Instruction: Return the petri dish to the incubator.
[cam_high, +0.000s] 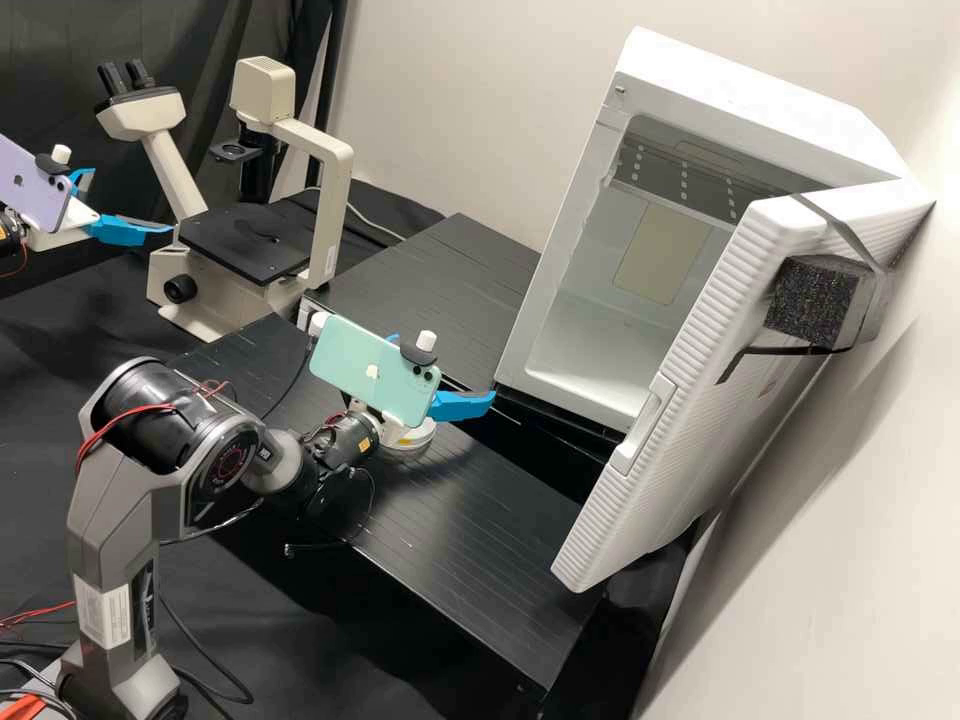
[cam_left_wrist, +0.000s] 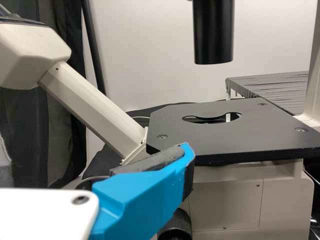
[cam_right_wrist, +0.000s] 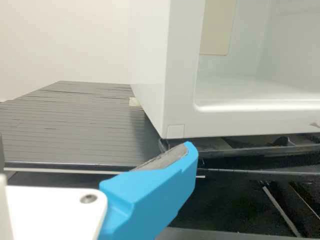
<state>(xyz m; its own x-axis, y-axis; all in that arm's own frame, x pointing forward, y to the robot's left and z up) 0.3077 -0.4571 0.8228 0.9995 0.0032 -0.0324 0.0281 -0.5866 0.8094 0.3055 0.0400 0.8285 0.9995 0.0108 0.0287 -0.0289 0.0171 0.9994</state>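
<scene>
Right tool (cam_high: 446, 366), its blue fingers (cam_high: 465, 404) spread apart, points toward the open white incubator (cam_high: 570, 230) ahead; what looks like the dish (cam_high: 412, 440) sits on the bench (cam_high: 480, 520), below and behind the fingertips. To grip it well, the tool should back off, come down level with the dish between its fingers, and close softly on the rim. Once held, the dish wants to be kept flat and raised above the incubator's lower lip before going in.
</scene>
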